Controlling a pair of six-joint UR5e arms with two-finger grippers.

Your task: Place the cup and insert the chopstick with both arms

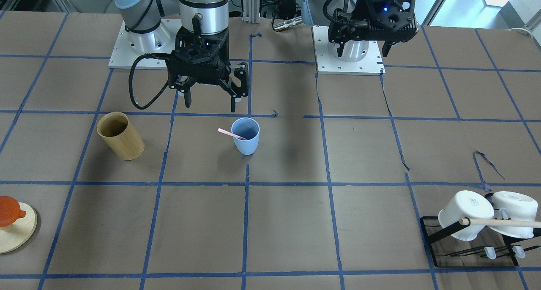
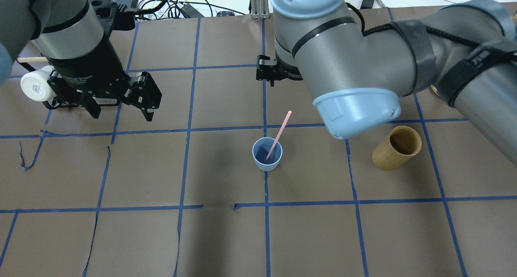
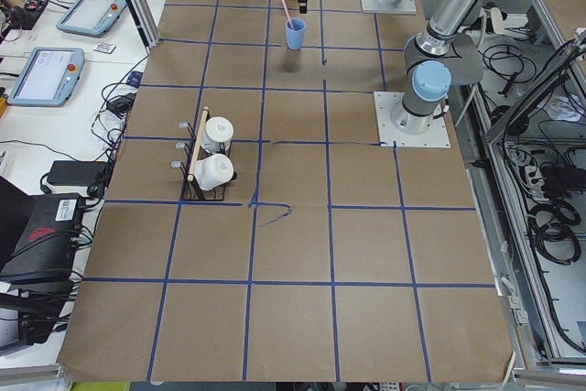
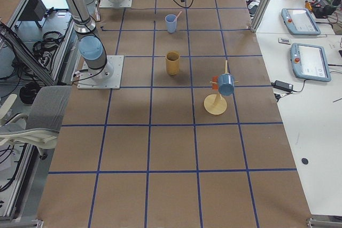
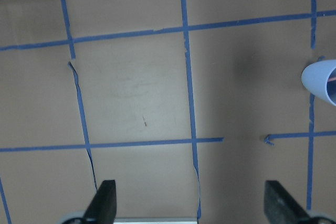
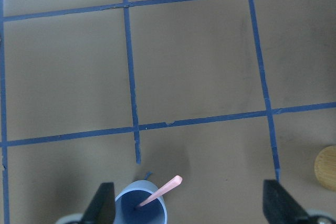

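Note:
The light blue cup (image 1: 246, 135) stands upright near the table's middle; it also shows in the overhead view (image 2: 267, 154) and at the edges of the left wrist view (image 5: 321, 80) and the right wrist view (image 6: 140, 203). One pale pink chopstick (image 1: 231, 133) leans inside it, its top over the rim (image 2: 281, 132). My right gripper (image 1: 210, 99) is open and empty, raised above and behind the cup. My left gripper (image 1: 363, 49) is open and empty, high near its base, far from the cup (image 2: 121, 112).
A tan bamboo cylinder (image 1: 120, 135) stands to the cup's right side (image 2: 397, 147). A black rack with white mugs (image 1: 486, 216) and a wooden rod sits on my far left. A round wooden stand with an orange cup (image 1: 12, 222) is on my far right.

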